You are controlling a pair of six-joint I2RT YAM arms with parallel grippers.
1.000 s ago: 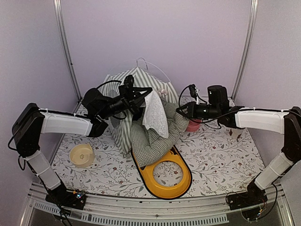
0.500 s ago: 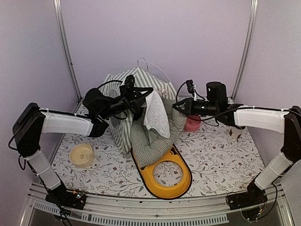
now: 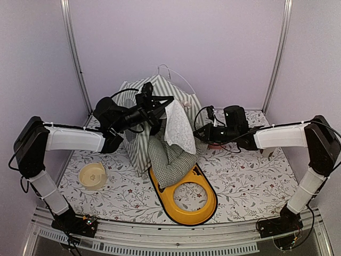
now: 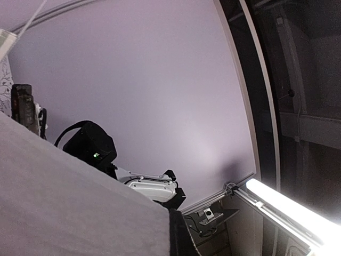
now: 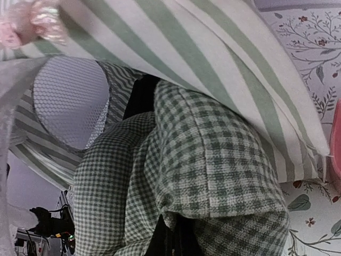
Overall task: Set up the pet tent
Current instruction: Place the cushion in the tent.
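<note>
The green-and-white striped pet tent (image 3: 139, 109) stands at the back middle, with a thin white pole (image 3: 170, 72) arching over it. My left gripper (image 3: 163, 104) is shut on the white mesh door flap (image 3: 179, 128) and holds it up off the opening. In the left wrist view the flap (image 4: 69, 202) fills the lower left beside a dark fingertip (image 4: 181, 237). The green-checked cushion (image 3: 169, 159) hangs half out of the doorway. My right gripper (image 3: 198, 132) is shut on the cushion's right edge (image 5: 213, 176). The right wrist view also shows the striped wall (image 5: 213, 58) and the round grey mesh window (image 5: 72, 101).
A yellow oval ring tray (image 3: 186, 198) lies in front of the tent, under the cushion's end. A cream bowl (image 3: 92, 175) sits at the front left. A pink bowl (image 3: 217, 144) is mostly hidden behind the right wrist. Purple walls stand close behind the tent.
My right gripper has moved left toward the tent doorway, pushing the cushion's edge with it. My left gripper has raised the door flap slightly.
</note>
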